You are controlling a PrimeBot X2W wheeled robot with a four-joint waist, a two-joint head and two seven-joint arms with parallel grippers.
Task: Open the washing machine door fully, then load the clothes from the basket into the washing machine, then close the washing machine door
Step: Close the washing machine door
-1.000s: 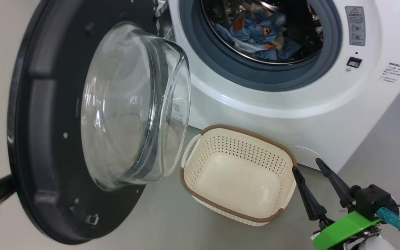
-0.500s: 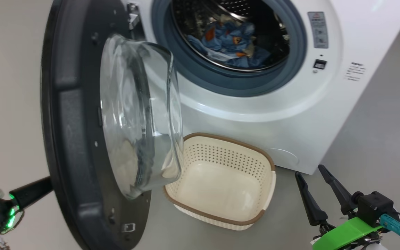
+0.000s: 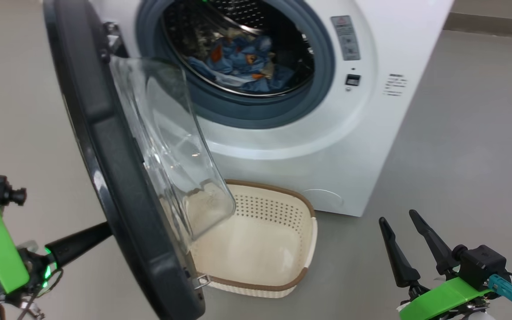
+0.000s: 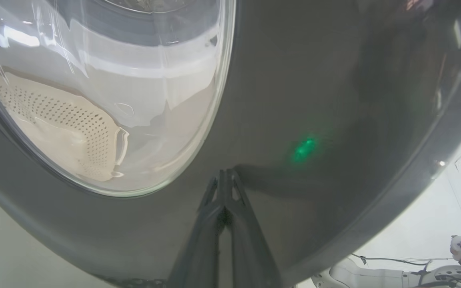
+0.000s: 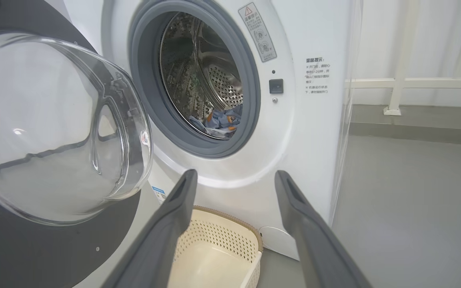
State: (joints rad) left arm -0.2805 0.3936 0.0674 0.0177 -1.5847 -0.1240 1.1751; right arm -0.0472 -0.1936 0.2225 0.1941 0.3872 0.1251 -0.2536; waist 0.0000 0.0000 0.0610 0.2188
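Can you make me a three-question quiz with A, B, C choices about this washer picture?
1. What colour is the basket rim? A green B brown C red
2. Where are the clothes? A in the basket B on a shelf C inside the washing machine
3. The washing machine door is: A shut tight B swung open C taken off
Answers: B, the band round the top is brown; C, blue fabric lies inside the round opening; B, the door stands clear of the opening.
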